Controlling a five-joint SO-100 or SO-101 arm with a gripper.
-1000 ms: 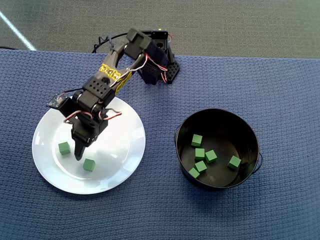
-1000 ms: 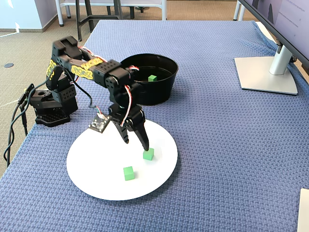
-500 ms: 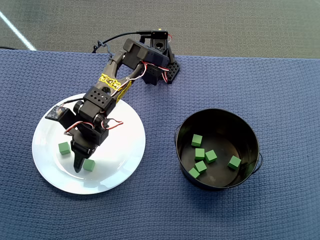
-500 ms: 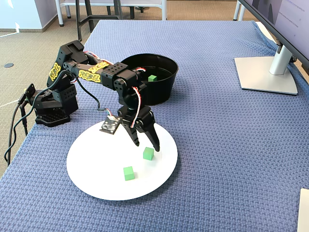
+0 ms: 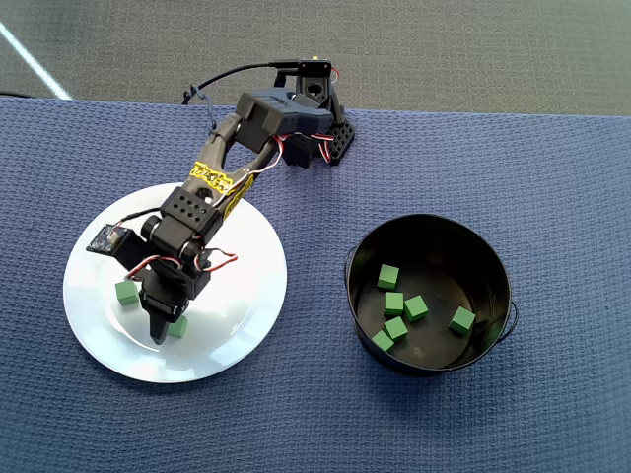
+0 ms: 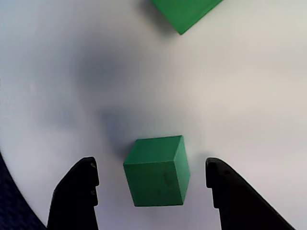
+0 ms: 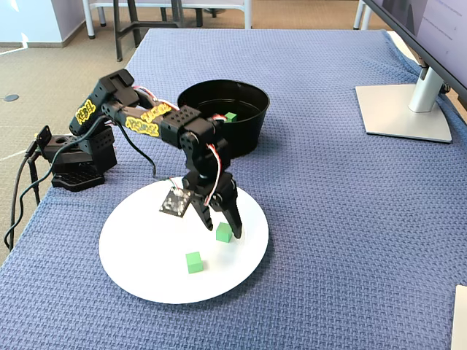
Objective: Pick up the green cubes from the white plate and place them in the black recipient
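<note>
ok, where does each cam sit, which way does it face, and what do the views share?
Overhead view: above the table, looking straight down; whole arm, base at top, white plate, black recipient.
Wrist view: on the gripper, looking down at the plate; only both fingertips show, gripper open around a green cube.
Fixed view: off one table end, angled down; whole arm, base at left, monitor stand at right.
Shared: all three show the cube between the fingers and the second cube on the plate.
</note>
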